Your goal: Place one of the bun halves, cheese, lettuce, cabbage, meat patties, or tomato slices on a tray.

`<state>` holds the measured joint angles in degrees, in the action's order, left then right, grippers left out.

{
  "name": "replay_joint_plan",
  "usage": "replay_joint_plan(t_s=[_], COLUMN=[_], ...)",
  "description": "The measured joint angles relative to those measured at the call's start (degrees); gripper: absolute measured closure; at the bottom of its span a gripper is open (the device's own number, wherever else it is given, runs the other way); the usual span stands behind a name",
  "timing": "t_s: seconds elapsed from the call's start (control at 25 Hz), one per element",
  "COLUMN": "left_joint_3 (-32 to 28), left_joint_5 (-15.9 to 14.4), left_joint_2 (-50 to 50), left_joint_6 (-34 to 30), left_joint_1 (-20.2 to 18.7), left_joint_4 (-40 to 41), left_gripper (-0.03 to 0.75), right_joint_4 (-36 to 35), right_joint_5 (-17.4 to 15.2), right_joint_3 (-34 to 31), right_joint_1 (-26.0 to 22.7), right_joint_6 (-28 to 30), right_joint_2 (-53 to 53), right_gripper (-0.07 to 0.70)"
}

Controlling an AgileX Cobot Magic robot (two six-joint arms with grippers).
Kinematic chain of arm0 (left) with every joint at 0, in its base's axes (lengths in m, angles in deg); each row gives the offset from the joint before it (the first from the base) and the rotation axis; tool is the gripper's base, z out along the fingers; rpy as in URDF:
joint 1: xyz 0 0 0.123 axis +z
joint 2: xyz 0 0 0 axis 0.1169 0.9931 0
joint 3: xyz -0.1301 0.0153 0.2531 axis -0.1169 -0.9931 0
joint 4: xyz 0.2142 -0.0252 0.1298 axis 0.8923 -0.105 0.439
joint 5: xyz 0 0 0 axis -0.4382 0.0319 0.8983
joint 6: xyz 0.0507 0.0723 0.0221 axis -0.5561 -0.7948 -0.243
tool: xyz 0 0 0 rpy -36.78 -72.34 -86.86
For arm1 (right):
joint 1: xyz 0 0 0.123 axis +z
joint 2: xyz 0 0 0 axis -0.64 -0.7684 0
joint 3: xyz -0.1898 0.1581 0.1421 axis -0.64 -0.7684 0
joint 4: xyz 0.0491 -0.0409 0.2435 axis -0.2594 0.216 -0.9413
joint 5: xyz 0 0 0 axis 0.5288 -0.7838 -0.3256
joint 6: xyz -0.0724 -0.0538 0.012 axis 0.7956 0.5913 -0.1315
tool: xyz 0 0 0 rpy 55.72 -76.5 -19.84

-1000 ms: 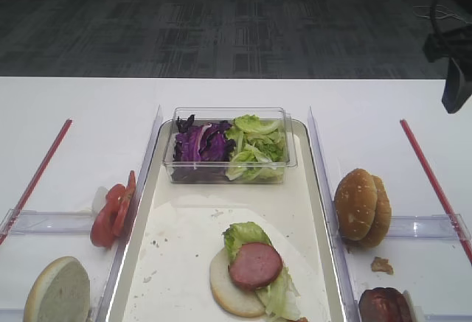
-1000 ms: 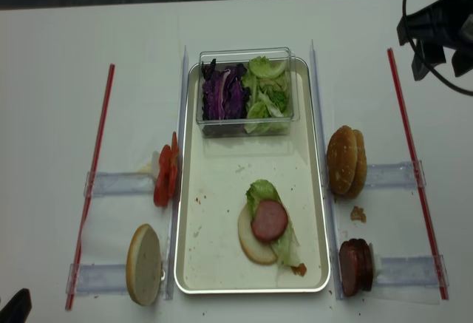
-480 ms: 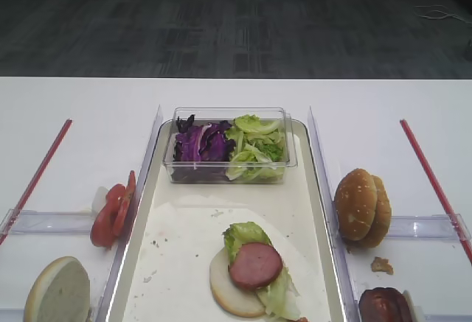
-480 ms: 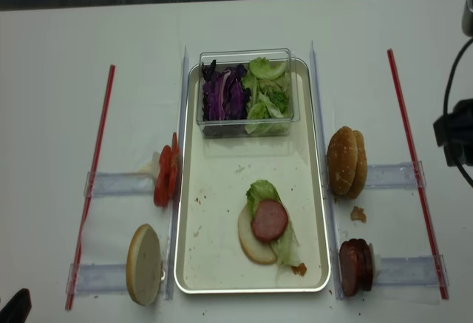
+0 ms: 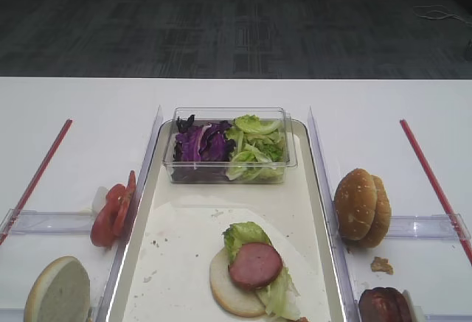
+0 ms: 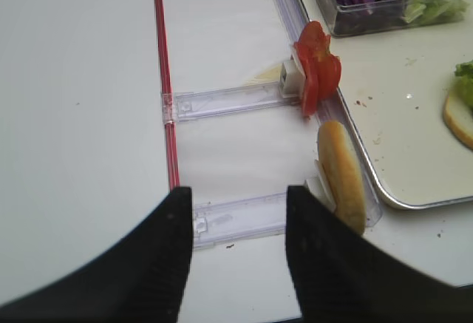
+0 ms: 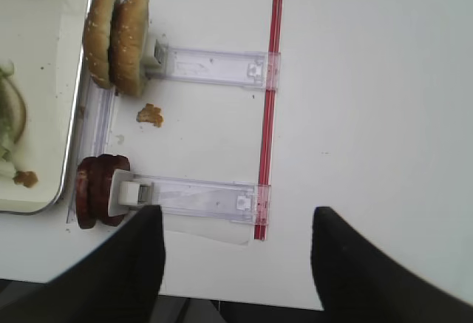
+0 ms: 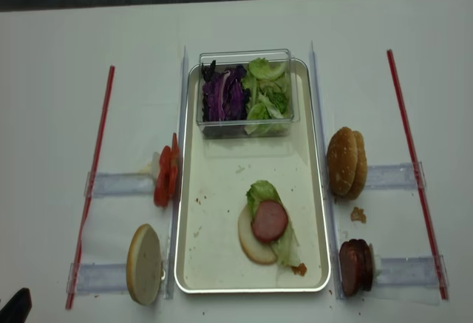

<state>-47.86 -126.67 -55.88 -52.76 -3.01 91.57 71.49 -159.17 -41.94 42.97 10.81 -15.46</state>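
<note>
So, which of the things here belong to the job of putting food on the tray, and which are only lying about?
Belong to the job:
tray
bun halves
meat patties
tomato slices
lettuce
cabbage
clear box
clear holders

Only lying about:
red strips
crumb

At the bottom edge of the right wrist view, we see only the two dark fingers of the right tool, their bases cropped. The left tool is cropped likewise. In the exterior high view, the meat patties run off the lower right edge.
</note>
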Motion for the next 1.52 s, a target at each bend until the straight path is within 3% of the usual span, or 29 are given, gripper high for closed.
replay_joint_plan(t_s=[0.68,1.08,1.52], left_joint_3=[0.0,0.0,0.0], left_joint_5=[0.0,0.0,0.0], left_joint_2=[0.0,0.0,0.0], left_joint_6=[0.0,0.0,0.0], left_joint_1=[0.0,0.0,0.0], left_joint_4=[0.0,0.0,-0.1], left_gripper=[0.429,0.429,0.429], right_joint_4=[0.0,0.0,-0.2], right_joint_5=[-1.3,-1.5,4.5], right_joint_3=[-14.0,-15.0,-18.1], right_joint_1=[0.0,0.0,0.0], right_joint_6=[0.9,1.6,2.0], right_joint_2=[29.6,38.5,38.5], right_gripper=[0.181,0.183,0.230])
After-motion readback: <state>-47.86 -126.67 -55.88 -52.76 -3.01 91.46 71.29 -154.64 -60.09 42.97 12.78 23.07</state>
